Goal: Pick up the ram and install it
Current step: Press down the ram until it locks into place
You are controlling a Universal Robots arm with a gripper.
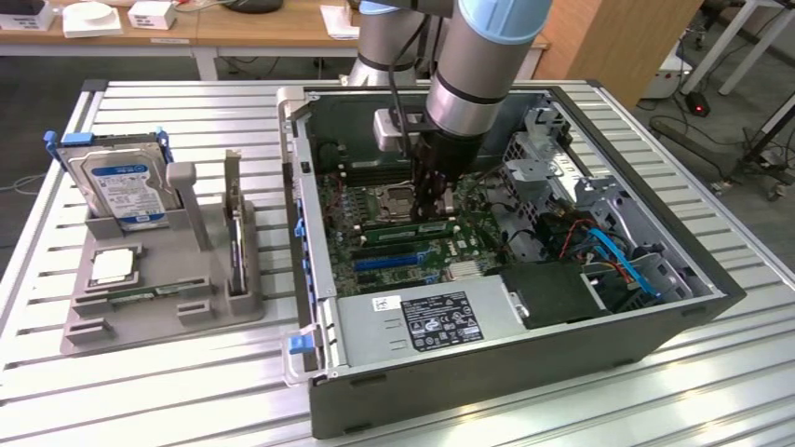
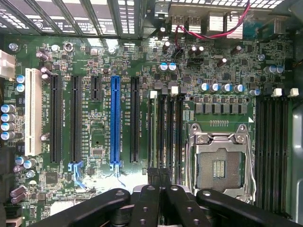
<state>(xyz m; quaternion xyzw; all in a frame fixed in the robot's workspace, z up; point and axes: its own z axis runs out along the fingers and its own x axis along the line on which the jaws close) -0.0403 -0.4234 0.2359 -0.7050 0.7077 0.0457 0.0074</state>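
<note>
Black fingers pressed together with nothing clamped between them: that is my pincer (image 2: 158,176), closed and lowered into the open case (image 1: 695,312), its tips over the memory slots (image 2: 169,127). In the exterior view my pincer (image 1: 431,209) hangs over the board (image 2: 94,71), just beside the socket (image 2: 218,163), which lies open and bare. A ram (image 1: 400,228) stands in a slot just off my tips, toward the exterior view's near side. From the wrist I see it edge-on (image 2: 152,127), and I cannot tell if I touch it. A blue slot (image 2: 115,120) lies further out on the board. Well apart, on the exterior view's left, a grey holder (image 1: 162,321) sits on the slatted table (image 1: 162,391) with a drive (image 1: 122,186) upright, a chip (image 1: 112,266) lying flat, and what looks like a second ram (image 1: 147,296) lying in its groove.
</note>
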